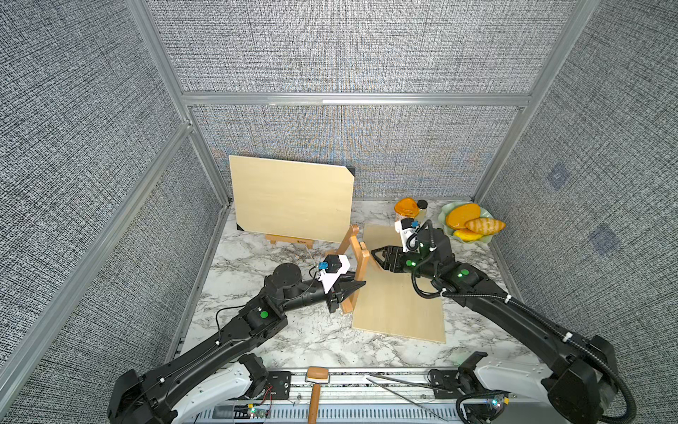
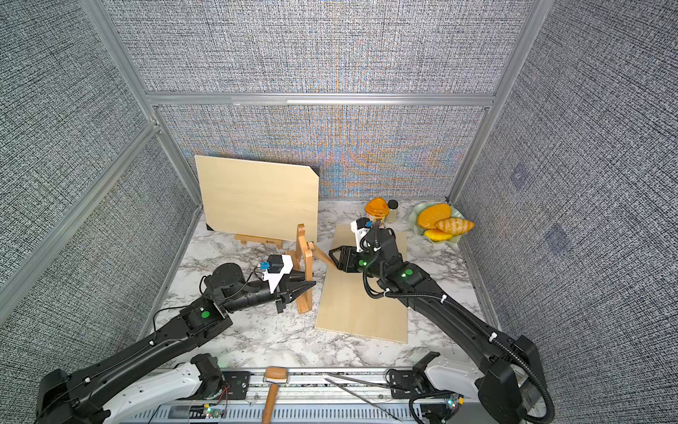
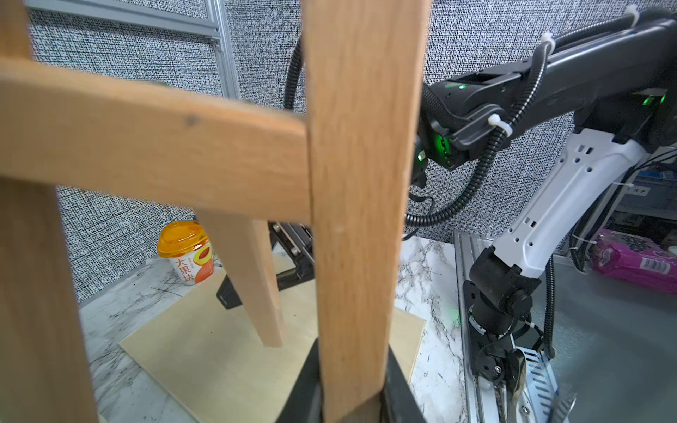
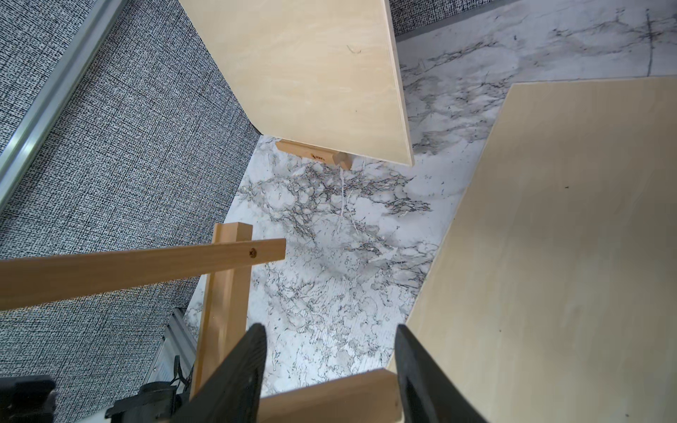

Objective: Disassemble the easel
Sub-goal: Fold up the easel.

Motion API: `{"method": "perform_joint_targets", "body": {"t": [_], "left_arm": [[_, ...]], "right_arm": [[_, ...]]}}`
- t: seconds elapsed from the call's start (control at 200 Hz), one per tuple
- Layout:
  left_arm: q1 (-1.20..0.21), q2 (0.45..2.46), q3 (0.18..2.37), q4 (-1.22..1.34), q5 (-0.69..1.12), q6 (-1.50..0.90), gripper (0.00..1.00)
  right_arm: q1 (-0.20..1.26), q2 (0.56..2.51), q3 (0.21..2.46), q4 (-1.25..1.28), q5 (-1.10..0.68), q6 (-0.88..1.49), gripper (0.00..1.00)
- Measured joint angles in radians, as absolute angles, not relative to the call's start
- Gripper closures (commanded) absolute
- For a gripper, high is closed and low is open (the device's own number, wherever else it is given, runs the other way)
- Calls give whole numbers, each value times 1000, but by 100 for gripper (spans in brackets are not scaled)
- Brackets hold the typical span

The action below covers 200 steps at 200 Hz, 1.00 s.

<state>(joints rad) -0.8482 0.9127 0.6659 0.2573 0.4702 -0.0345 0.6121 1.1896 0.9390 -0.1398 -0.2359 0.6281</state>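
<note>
Easel (image 1: pixel 361 262) stands tilted mid-bench, its near foot at the left edge of the flat board (image 1: pixel 400 301) lying on the bench (image 1: pixel 279 341); cannot tell whether that foot bears weight. Left claw (image 1: pixel 361 283) is clamped on a front upright, about midway up. Right claw (image 1: pixel 376 254) has its jaws part-way apart at the rear strut (image 3: pixel 252 278), but is not clamped on it. Risks, as judged: the strut looks joined at its top, so a hard pull by the right arm could lever the whole frame round in the left claw's narrow hold and let it slip. A skewed pull could bind the joint or strain the thin wood (a screw head shows on a cross-piece in the right wrist view, so some joints may not simply pull apart). Surroundings: the standing board (image 1: pixel 291 200) on its own small easel (image 1: pixel 290 240) is just beyond, far-left, its right edge near the held easel's top; a swing that way could topple it. Orange-lidded cup (image 1: pixel 406 207) and small jar (image 1: pixel 422 205) sit just behind the right wrist. Mallet (image 1: pixel 315 389) and tweezers (image 1: pixel 403 389) lie on the near rail, out of the way.
</note>
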Motion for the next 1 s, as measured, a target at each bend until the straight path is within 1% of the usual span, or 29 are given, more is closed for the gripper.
{"method": "perform_joint_targets", "body": {"t": [0.34,0.635,0.825,1.0], "left_arm": [[-848,960,634,393,443,-109,100],[-848,962,620,487,358,-156,100],[-848,933,609,507,304,-165,100],[-848,885,604,498,261,-166,100]], "right_arm": [[685,1215,890,-59,-239,672,42],[746,1230,878,20,-239,683,42],[759,1164,840,75,-238,645,40],[758,1054,831,65,-169,547,38]]}}
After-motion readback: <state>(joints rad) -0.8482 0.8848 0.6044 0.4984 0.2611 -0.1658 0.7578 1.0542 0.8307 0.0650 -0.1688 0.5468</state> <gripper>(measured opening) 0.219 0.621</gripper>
